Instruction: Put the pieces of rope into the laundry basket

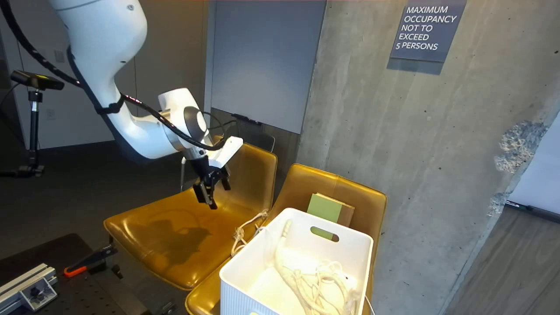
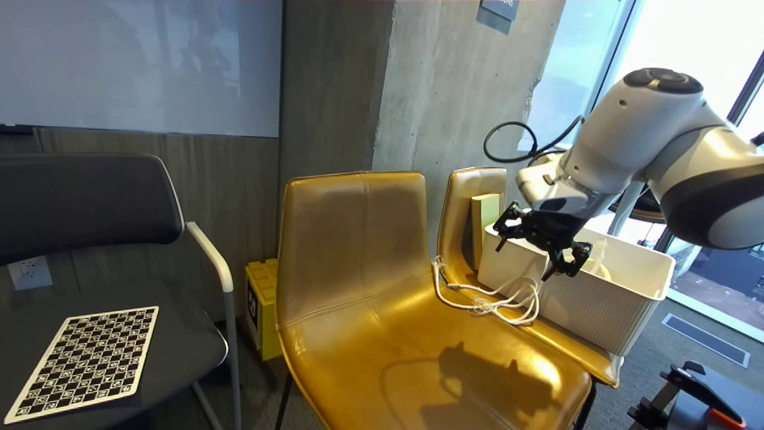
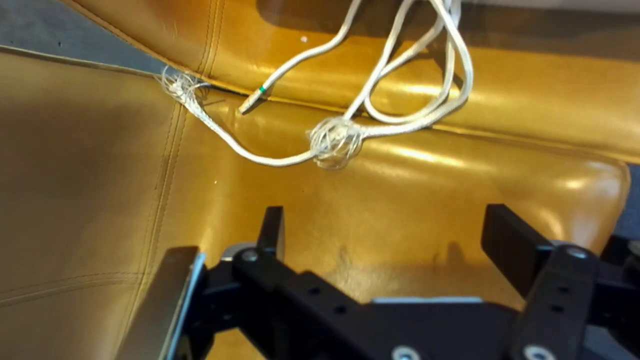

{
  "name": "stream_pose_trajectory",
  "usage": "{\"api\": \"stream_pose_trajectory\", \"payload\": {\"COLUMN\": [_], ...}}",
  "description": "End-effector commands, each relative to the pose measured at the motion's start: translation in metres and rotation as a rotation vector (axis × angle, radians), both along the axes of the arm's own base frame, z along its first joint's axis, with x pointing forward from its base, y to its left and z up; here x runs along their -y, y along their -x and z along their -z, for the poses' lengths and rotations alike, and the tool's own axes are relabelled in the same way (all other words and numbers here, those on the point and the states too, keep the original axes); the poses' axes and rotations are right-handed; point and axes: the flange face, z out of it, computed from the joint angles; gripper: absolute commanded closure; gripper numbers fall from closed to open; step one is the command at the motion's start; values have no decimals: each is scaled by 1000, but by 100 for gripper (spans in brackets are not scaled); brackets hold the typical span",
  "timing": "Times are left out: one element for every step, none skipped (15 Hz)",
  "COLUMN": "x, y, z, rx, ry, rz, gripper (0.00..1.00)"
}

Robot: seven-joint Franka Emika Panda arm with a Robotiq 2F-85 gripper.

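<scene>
Writing: in an exterior view, yellow box (image 2: 262,310) at 8 o'clock, white mark on its black label not legible. In an exterior view, wall sign (image 1: 426,30) between 1 and 2 o'clock reads MAXIMUM OCCUPANCY NOT TO EXCEED 5 PERSONS.

White rope (image 3: 332,142), wrist view: frayed end, then a neat end banded green, then a wiry frayed tuft, then loose overlapping loops running out at the 12 o'clock edge. One length or several: cannot tell. It lies across the join between a tan chair (image 2: 358,298) and a matching chair (image 2: 458,221), which bears the white laundry basket (image 2: 591,304). Cream rope (image 1: 302,288) heaped inside the basket.

Fingers (image 3: 512,247): spread wide above the tan chair, seat showing between them. White rope clear of them; from midway between the fingers, wrist view, frayed end at 10 o'clock, tuft at 11, loops at 12.
</scene>
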Motion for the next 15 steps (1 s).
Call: {"api": "stream_pose_trajectory", "payload": {"x": [18,24,28,32,35,39,42,44,49,54,59,63,67,71,74], "y": [-24,-28,-31,-31,-31,-26,-21,-16,-10,-6,-3,0,3,5,6], "z": [37,48,58,70,80,91,101,110,117,123,128,130,133,135,139], "rx": [38,44,49,50,51,44,40,36,34,31,34,38,40,42,44], "ry": [149,185,215,245,269,289,307,321,341,361,378,392,402,411,421], "rz": [-119,-135,-145,-155,-162,-168,-172,-177,-185,-191,-192,-192,-190,-186,-182], "gripper": [0,0,0,0,0,0,0,0,0,0,0,0,0,0,0]}}
